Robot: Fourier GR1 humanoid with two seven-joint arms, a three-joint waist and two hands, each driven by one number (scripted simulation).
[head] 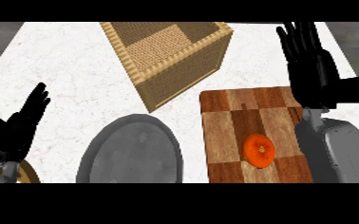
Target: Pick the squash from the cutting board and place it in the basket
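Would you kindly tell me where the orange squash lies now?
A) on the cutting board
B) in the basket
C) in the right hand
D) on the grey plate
A: the squash sits on the wooden cutting board.

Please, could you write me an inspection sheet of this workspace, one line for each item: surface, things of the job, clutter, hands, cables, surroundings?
Surface: white marbled counter.
Job's things: orange squash lies on the wooden cutting board, in its near half; woven basket stands beyond the board, open side up.
Clutter: grey plate left of the board; tan round edge at the lower left corner, too little shows to name it.
Hands: left hand open, resting at the left edge; right hand open, fingers straight, over the board's far right corner, apart from the squash.
Cables: nothing seen.
Surroundings: grey area past the counter's far corners.
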